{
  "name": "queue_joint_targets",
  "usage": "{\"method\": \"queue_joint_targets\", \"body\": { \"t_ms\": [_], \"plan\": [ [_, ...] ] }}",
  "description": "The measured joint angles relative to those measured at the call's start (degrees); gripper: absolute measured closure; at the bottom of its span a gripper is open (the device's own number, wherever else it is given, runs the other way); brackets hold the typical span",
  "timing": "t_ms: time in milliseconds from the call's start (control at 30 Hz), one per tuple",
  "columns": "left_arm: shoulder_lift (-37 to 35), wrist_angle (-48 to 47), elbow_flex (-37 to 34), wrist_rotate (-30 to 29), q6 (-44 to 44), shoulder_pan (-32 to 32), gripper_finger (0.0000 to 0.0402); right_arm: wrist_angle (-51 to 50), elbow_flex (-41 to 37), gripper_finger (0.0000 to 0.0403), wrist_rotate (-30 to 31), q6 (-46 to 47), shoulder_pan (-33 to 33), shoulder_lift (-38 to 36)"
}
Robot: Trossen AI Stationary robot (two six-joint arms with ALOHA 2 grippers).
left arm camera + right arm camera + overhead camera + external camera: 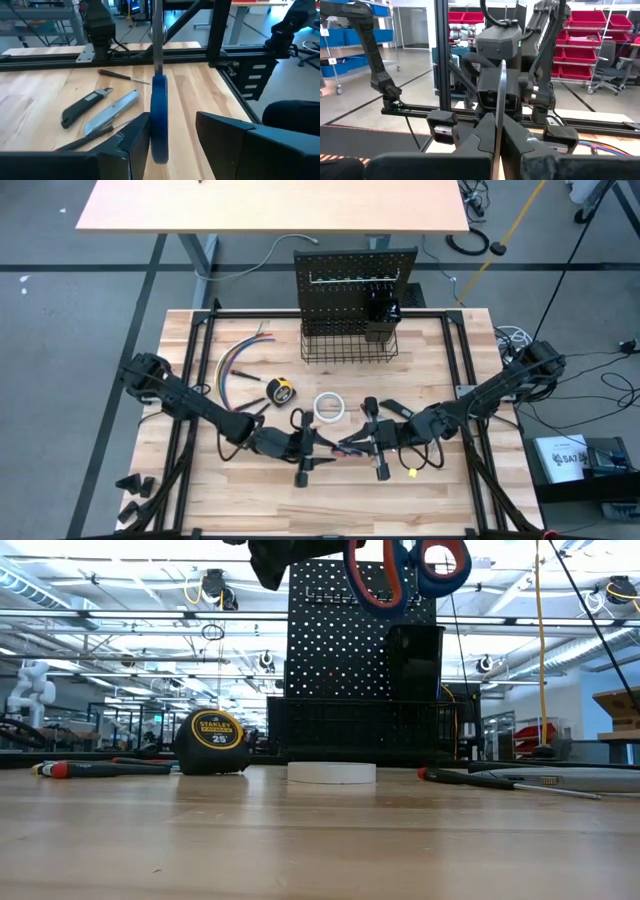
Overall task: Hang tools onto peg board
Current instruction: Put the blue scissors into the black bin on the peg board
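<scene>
The scissors (pixel 405 575), with orange handle loops lined in blue, hang in the air over the table's near middle (pixel 345 448). My right gripper (pixel 499 125) is shut on their silver blades. My left gripper (pixel 171 117) faces it from the table's left and is open. Its two fingers stand on either side of one handle loop (pixel 159 115), which shows edge-on. The peg board (pixel 355 280) stands upright at the table's far edge, with a black wire basket (pixel 348 345) at its foot. My right gripper pinches the scissors' shut blades (pixel 500 90) between its two fingers, coming level from the table's right. The scissors are lifted clear of the table, with the handles pointing toward my left gripper. My left gripper: one finger (pixel 137 135) is close beside the handle loop, but I cannot tell whether it touches. The other finger stands apart from it.
On the table lie a yellow tape measure (pixel 282 390), a white tape roll (pixel 330 407), a bundle of coloured wires (pixel 240 360), two knives (pixel 82 106) (pixel 112 111) and screwdrivers (pixel 122 76) (pixel 480 778). A black frame borders the tabletop.
</scene>
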Motion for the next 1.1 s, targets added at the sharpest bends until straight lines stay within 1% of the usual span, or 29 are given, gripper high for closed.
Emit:
{"method": "queue_joint_targets", "body": {
  "t_ms": [133, 300, 600, 700, 800, 867, 933, 967, 1100],
  "plan": [
    [0.2, 0.4, 0.0, 0.0, -0.8, 1.3, 0.0237, 1.9, 0.0, 0.0401, 0.4, -1.1, 0.0, 0.0],
    [2.8, 4.9, 0.0, 1.1, -0.6, 2.1, 0.0237, 5.5, 0.1, 0.0401, 0.5, -3.5, 0.0, 0.1],
    [6.0, 10.7, 0.0, 1.2, -0.4, 2.4, 0.0237, 5.8, 0.1, 0.0401, 0.5, -3.6, 0.0, 0.2],
    [6.1, 10.9, 0.0, 1.3, 0.7, 2.4, 0.0241, 5.9, 0.1, 0.0401, 0.5, -3.6, 0.0, 0.2],
    [6.1, 11.0, 0.0, 1.2, 1.0, 2.3, 0.0266, 5.9, 0.1, 0.0401, 0.5, -3.6, 0.0, 0.2],
    [6.1, 11.7, 0.0, 1.2, 1.1, 2.3, 0.0300, 5.9, 0.1, 0.0401, 0.5, -3.7, 0.0, 0.2],
    [6.1, 12.0, 0.0, 1.2, 1.3, 2.3, 0.0346, 5.9, 0.1, 0.0401, 0.6, -4.5, 0.0, 0.2],
    [6.1, 12.0, 0.0, 1.0, 2.0, 2.3, 0.0361, 5.9, 0.1, 0.0401, 0.5, -4.5, 0.0, 0.2],
    [6.1, 12.1, 0.0, 0.7, 2.3, 2.3, 0.0361, 5.9, 0.0, 0.0398, 0.5, -5.2, 0.0, 0.2]
  ]
}}
